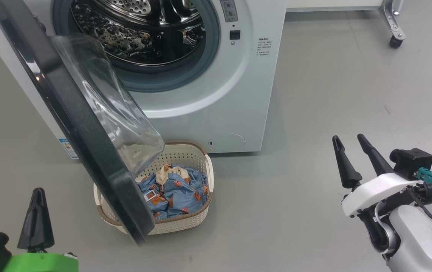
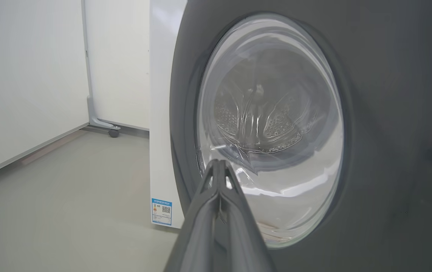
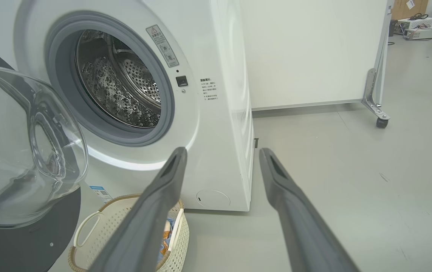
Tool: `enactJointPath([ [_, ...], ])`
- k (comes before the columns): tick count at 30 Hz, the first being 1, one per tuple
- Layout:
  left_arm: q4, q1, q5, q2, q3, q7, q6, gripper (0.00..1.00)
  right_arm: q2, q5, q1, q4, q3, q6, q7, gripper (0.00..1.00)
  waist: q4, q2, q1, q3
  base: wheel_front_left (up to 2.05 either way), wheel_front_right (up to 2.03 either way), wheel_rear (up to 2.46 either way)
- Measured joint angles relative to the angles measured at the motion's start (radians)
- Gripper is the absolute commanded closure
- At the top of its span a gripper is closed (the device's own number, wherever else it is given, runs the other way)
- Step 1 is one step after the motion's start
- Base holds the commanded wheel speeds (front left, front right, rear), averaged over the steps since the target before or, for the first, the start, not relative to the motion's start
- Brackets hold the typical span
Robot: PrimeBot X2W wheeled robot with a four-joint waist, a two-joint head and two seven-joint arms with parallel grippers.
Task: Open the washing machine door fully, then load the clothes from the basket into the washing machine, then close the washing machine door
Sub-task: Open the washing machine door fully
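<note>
The white washing machine [image 1: 219, 94] stands ahead with its steel drum exposed. Its door [image 1: 79, 124], black rim and clear glass bowl, hangs partly open, swung out over the basket. The cream basket [image 1: 197, 217] sits on the floor below the drum, holding light blue printed clothes [image 1: 180, 190] and a cream piece. My left gripper [image 1: 36, 192] is shut and empty at the lower left, on the outer side of the door [image 2: 389, 132], fingertips [image 2: 219, 166] pointing at its glass. My right gripper [image 1: 350, 145] is open and empty, low on the right, away from the basket [image 3: 95, 234].
A white panel on a castor foot [image 1: 395, 37] stands at the back right. Grey floor [image 1: 333, 94] stretches to the right of the machine. Another white panel with a castor [image 2: 113, 132] stands behind the machine's left side. A blue label [image 2: 161, 211] is on the machine's lower corner.
</note>
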Motion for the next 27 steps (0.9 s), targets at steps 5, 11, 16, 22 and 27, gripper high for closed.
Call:
enactJointPath([
  [5, -0.039, -0.005, -0.008, -0.001, -0.007, 0.0, 0.0, 1.0, 0.004, -0.008, 0.0, 0.004, -0.01, 0.007, 0.0, 0.0, 0.003, 0.0, 0.0, -0.001, 0.0, 0.0, 0.0],
  [11, -0.124, -0.04, -0.003, 0.0, -0.003, 0.0, 0.0, 1.0, 0.012, -0.016, 0.001, 0.008, -0.017, 0.01, 0.0, 0.0, 0.011, 0.0, 0.0, -0.006, 0.0, 0.0, 0.0],
  [16, -0.21, -0.06, 0.005, 0.001, -0.014, 0.0, 0.0, 1.0, 0.017, -0.024, 0.003, 0.015, -0.023, 0.017, 0.0, 0.0, 0.018, 0.0, 0.0, -0.013, 0.0, 0.0, 0.0],
  [22, -0.325, -0.075, 0.03, 0.004, -0.06, -0.001, 0.0, 1.0, 0.031, -0.027, 0.022, 0.024, -0.026, 0.024, 0.0, 0.0, 0.025, 0.0, 0.0, -0.023, 0.0, 0.0, 0.0],
  [27, -0.423, -0.078, 0.029, 0.003, -0.124, -0.001, 0.0, 1.0, 0.035, -0.034, 0.022, 0.026, -0.026, 0.025, 0.0, 0.0, 0.025, 0.0, 0.0, -0.027, 0.0, 0.0, 0.0],
])
